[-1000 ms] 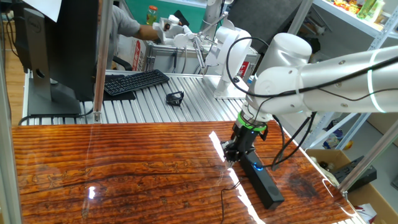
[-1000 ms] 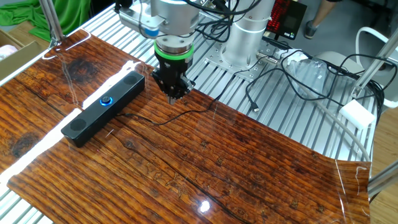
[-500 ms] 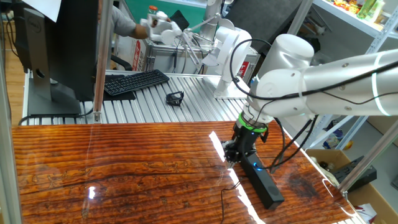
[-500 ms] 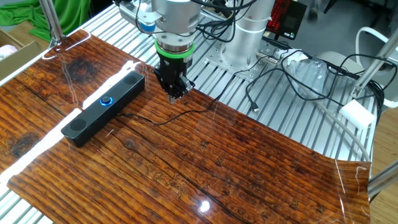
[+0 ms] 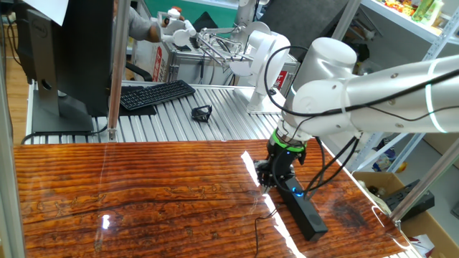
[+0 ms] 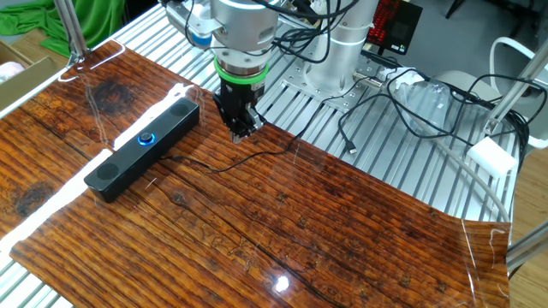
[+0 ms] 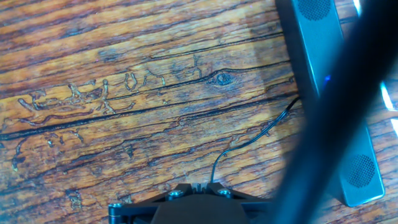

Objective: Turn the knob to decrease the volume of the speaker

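The gripper (image 6: pixel 243 132) points down with its jaws pressed together and holds nothing. The speaker (image 6: pixel 142 148) lies on the wooden table (image 6: pixel 342 222), beside the tool and apart from it; the knob (image 6: pixel 147 138) glows blue on its top. The knob looks small, stiff and probably smooth, so the fingers should pinch its rim from both sides. The light bar may slide. A thin cable (image 6: pixel 214 165) runs under the tool; a keyboard (image 5: pixel 156 94) is far behind.

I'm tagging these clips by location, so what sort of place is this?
Probably a robotics lab: a wood-grain tabletop on a ribbed aluminium bench, a keyboard and monitor behind it, and storage shelves to the side.
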Motion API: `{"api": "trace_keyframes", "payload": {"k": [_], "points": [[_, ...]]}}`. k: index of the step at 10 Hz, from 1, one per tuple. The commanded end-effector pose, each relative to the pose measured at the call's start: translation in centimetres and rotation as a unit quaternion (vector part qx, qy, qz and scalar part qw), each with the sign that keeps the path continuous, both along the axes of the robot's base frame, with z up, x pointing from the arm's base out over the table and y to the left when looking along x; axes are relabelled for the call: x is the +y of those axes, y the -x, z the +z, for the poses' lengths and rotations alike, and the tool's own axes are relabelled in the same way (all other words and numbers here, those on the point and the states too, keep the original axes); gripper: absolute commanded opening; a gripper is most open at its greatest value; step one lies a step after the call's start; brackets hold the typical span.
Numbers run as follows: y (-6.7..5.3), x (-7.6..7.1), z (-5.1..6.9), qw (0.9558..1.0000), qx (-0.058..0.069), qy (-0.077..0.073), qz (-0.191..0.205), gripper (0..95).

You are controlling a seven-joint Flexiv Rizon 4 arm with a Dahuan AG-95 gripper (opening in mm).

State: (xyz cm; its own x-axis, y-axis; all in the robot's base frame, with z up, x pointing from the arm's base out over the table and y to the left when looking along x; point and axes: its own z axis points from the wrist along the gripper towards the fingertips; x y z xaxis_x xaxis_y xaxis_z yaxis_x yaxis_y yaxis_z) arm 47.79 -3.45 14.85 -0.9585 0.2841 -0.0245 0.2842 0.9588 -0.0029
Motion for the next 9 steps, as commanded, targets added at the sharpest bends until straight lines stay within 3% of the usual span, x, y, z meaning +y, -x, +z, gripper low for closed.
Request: {"api": "trace_keyframes", "payload": {"k": [1, 7, 9], "points": [[-0.14, 0.00, -0.08, 1.0000, 0.005, -0.004, 0.002, 0.0], [-0.14, 0.00, -0.08, 0.9999, 0.003, -0.010, -0.010, 0.0], [-0.14, 0.00, -0.08, 0.9999, 0.009, -0.009, -0.006, 0.0]]}}
